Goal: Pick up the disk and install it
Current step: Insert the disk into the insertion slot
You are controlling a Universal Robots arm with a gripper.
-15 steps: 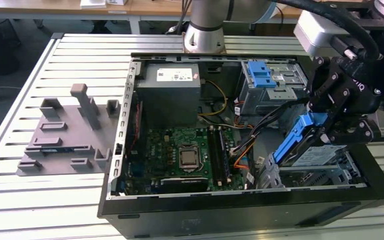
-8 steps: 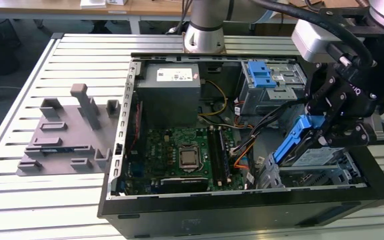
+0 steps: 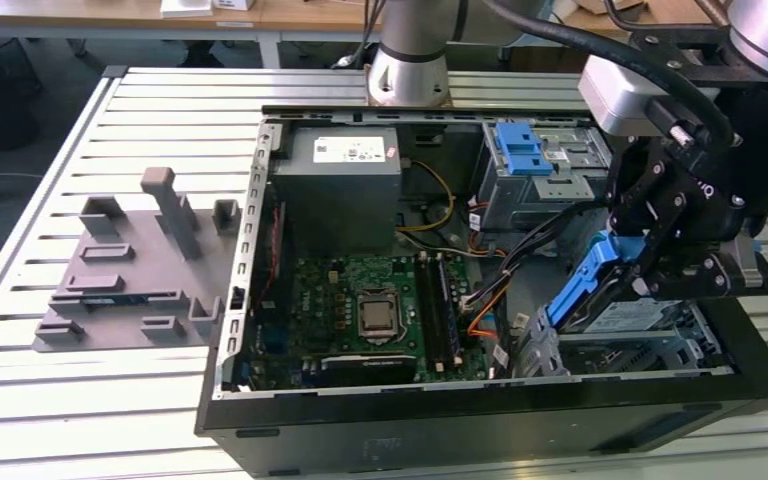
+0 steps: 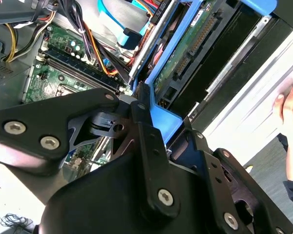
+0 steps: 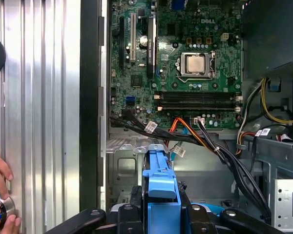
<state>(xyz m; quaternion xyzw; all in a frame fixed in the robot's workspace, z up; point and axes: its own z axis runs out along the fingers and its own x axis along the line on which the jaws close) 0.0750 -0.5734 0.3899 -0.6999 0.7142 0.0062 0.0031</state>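
In the exterior view my gripper point(image 3: 667, 272) is shut on the disk point(image 3: 595, 295), a flat metal drive in blue plastic rails. I hold it tilted, one end raised, over the metal bay point(image 3: 638, 352) in the case's near corner on the exterior view's right. The second wrist view shows the disk's point(image 4: 193, 46) green circuit underside and connector, with a black finger point(image 4: 142, 109) pressed on the blue rail. In the first wrist view the blue carrier of the disk point(image 5: 159, 179) sits between the two black fingers of my gripper point(image 5: 161, 210).
The open black computer case point(image 3: 491, 405) lies on a slatted metal table point(image 3: 157, 110). Inside are a grey metal box point(image 3: 344, 165), a cage with blue tabs point(image 3: 538, 150), the motherboard point(image 3: 371, 310) and loose cables point(image 5: 210, 141). A grey fixture point(image 3: 131, 270) lies beside the case. A person's hand point(image 5: 0, 195) is close.
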